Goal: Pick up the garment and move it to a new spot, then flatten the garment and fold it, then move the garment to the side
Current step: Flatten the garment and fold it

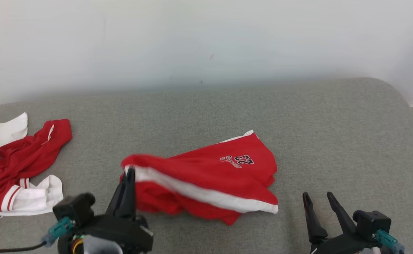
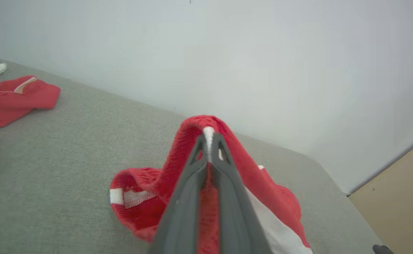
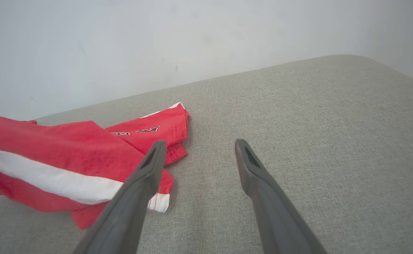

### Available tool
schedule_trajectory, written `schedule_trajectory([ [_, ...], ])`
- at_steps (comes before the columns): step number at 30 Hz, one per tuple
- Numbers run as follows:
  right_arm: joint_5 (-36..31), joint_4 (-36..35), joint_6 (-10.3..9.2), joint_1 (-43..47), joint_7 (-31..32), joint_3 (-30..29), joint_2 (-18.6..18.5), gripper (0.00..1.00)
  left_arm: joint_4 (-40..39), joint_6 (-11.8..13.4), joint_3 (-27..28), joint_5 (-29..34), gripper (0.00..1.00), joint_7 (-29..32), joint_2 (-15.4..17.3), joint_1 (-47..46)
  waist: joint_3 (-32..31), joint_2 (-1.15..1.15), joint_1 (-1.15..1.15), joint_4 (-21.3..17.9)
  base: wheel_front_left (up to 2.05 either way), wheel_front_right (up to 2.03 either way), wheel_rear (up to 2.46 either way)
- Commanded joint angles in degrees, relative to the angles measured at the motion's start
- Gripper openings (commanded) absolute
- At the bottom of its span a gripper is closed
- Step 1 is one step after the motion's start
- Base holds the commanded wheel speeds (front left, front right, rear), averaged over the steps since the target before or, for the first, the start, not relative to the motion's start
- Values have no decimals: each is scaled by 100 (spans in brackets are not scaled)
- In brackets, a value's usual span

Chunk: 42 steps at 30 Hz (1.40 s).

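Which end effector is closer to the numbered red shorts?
Left. The left end effector is shut on the red shorts at their left edge; the right end effector is open, apart from them, beyond their right hem.

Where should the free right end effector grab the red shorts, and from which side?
I'd grip the white-hemmed near corner of the red shorts, coming from the robot's right. That corner lies free at the edge nearest the open right end effector, opposite where the left end effector pinches.

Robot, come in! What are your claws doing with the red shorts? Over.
Left claw shut on the red shorts, edge lifted. Right claw open, empty, beside them. Other red garment far left, out of the way.
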Motion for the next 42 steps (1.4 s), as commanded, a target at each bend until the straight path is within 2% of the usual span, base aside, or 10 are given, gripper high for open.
schedule_trajectory([
  [1, 16, 18, -11, 67, 15, 28, 14, 100, 218, 56, -13, 53, 0, 77, 112, 178, -49, 0, 0, -51, 0, 0, 0],
  [6, 64, 18, -11, 39, 50, 99, 14, 100, 818, -40, -24, -118, 3, 75, 110, 413, -77, 0, 0, -81, 0, 0, 0],
  [7, 68, 16, -11, 30, 70, 116, 4, 100, 926, -51, -35, -148, 18, 66, 85, 439, -75, 0, 0, -74, 0, 0, 0],
  [8, 74, 14, -11, 13, 80, 132, -8, 100, 1018, -68, -20, -185, 43, 34, 53, 454, -72, 0, 0, -66, 0, 0, 0],
  [9, 79, 13, -11, -3, 95, 146, -20, 100, 1095, -103, -13, -210, 100, 17, 36, 479, -71, 0, 0, -57, 0, 0, 0],
  [14, 100, -20, -11, -31, 124, 149, -82, 100, 1341, -233, -4, -280, 100, -64, 51, 616, -55, 0, 0, 28, 0, 0, 0],
  [22, 104, -62, -11, -26, 163, 140, -110, 100, 1393, -588, -55, -552, 100, 302, 300, 769, -11, 0, 0, 142, 0, 0, 0],
  [29, 110, -91, -11, -12, 159, 125, -116, 100, 929, -1108, -69, -940, 100, 757, 703, 1122, 44, 0, 0, 173, 0, 0, 0],
  [34, 94, -122, -11, 18, 162, 60, -112, 100, 511, -1373, -93, -1001, 100, 877, 1029, 1448, 113, 0, 0, 227, 0, 0, 0],
  [42, 64, -124, -11, -26, 163, 54, -92, 100, 138, -1503, -261, -1068, 100, 1084, 1221, 1703, 173, 0, 0, 291, 0, 0, 0],
])
